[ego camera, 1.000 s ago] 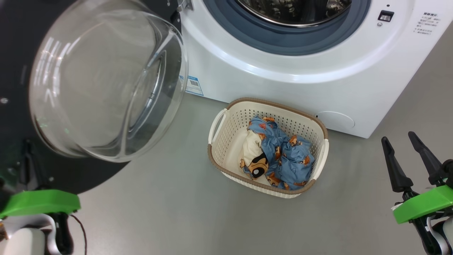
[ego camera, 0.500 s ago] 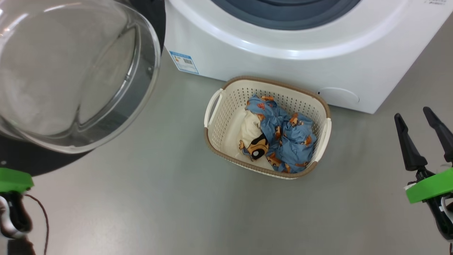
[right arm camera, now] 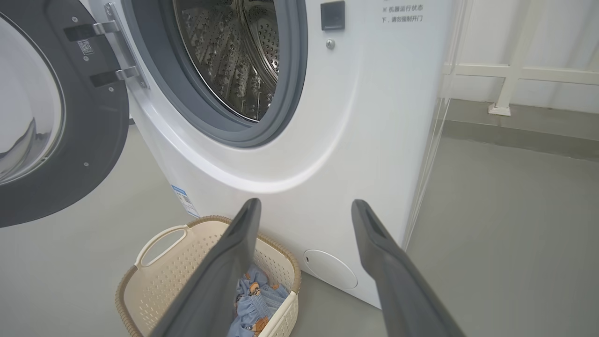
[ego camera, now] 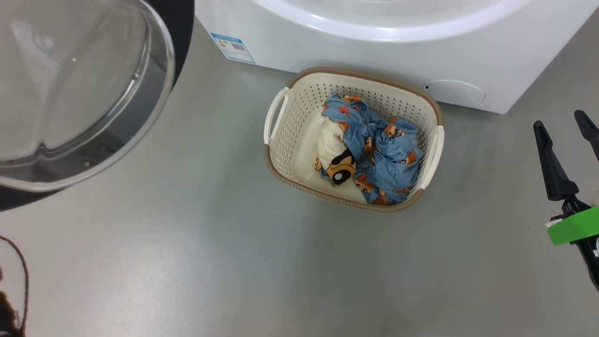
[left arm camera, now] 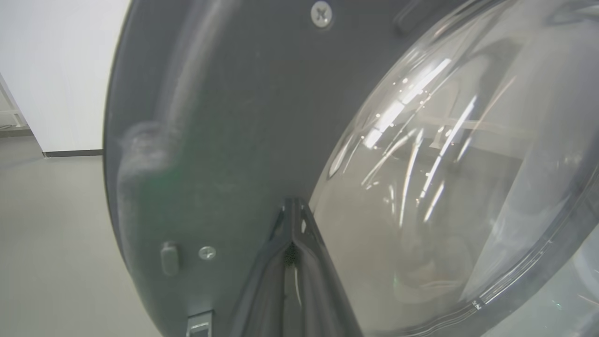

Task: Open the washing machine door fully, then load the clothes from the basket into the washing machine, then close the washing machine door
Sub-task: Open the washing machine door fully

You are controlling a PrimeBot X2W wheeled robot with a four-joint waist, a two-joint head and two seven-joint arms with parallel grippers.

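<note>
The washing machine door point(ego camera: 180, 28) stands swung open at the upper left, its clear glass bowl point(ego camera: 70, 84) bulging toward me. The white washing machine point(ego camera: 374, 51) is at the top; its steel drum point(right arm camera: 234, 51) shows open in the right wrist view. The cream basket point(ego camera: 299, 185) sits on the floor just in front of it, with the blue bear-print and cream clothes point(ego camera: 379, 150) inside. My right gripper point(ego camera: 559, 120) hangs open and empty to the right of the basket, above and beside it point(right arm camera: 305, 203). My left gripper point(left arm camera: 291, 206) is shut, its tips close against the door's dark inner face point(left arm camera: 224, 117).
Grey floor point(ego camera: 210, 262) spreads left of and in front of the basket. A brown cable point(ego camera: 18, 262) loops at the lower left. A blue label point(ego camera: 232, 47) and a round cover point(ego camera: 454, 91) mark the machine's lower front. A white rail point(right arm camera: 514, 70) stands to its right.
The head camera has tilted down, so the machine, door and basket have slid up the picture. The left gripper's green mount has left the lower left corner. The basket and clothes lie as before.
</note>
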